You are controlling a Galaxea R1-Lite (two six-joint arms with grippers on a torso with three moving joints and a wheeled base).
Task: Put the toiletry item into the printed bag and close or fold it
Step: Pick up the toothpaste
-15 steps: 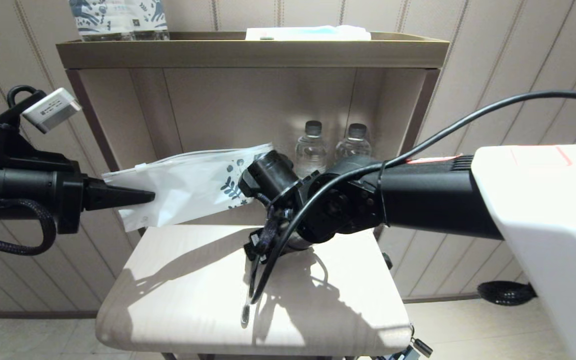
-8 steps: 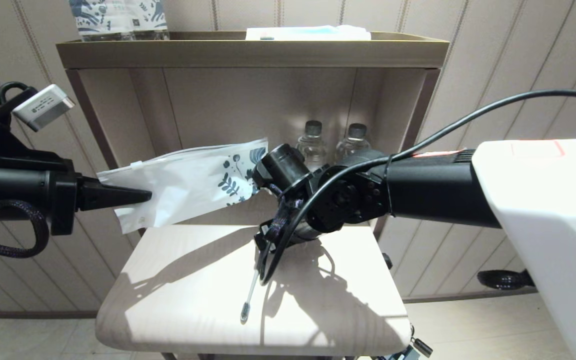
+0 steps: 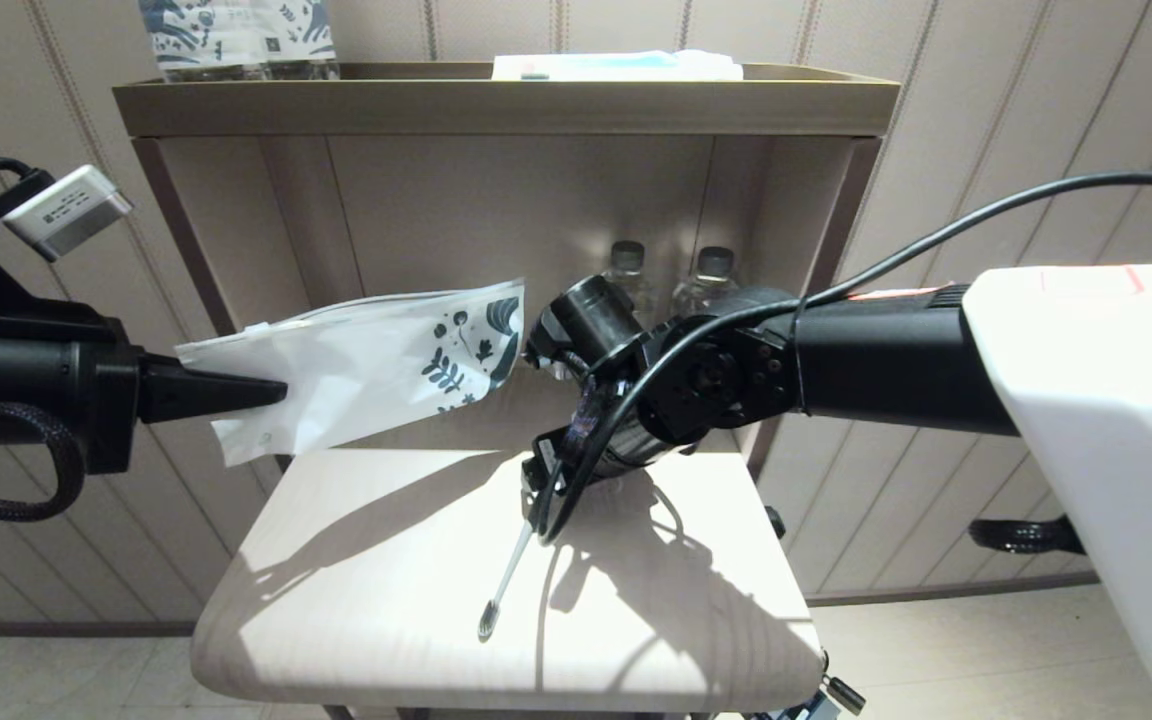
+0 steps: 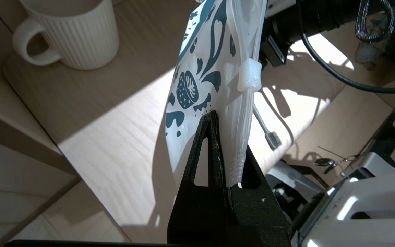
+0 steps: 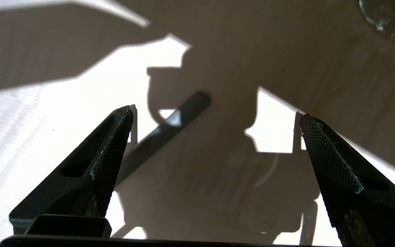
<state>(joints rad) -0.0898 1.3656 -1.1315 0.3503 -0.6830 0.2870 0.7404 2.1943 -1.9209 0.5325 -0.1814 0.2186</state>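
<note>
The toothbrush (image 3: 506, 580) lies flat on the pale table (image 3: 356, 580), its dark bristle head toward the front edge. My right gripper (image 3: 544, 488) points down over its handle end. In the right wrist view the right gripper (image 5: 215, 115) is open, and the handle (image 5: 163, 132) lies on the table between the jaws, close to one finger. The printed pouch (image 3: 366, 365) hangs in the air to the left of the right arm, above the table's back left. My left gripper (image 3: 266, 392) is shut on its unprinted end near the zip edge (image 4: 249, 113).
Two clear water bottles (image 3: 626, 280) (image 3: 716, 275) stand in the shelf recess behind the right wrist. A white ribbed mug (image 4: 77, 34) stands on the table's back left. Blue-patterned wrapped bottles (image 3: 236, 35) sit on the top shelf (image 3: 506, 105).
My right gripper has shifted right and back, and the toothbrush's handle end swung right with it while the bristle head stayed. The left gripper carried the pouch slightly left.
</note>
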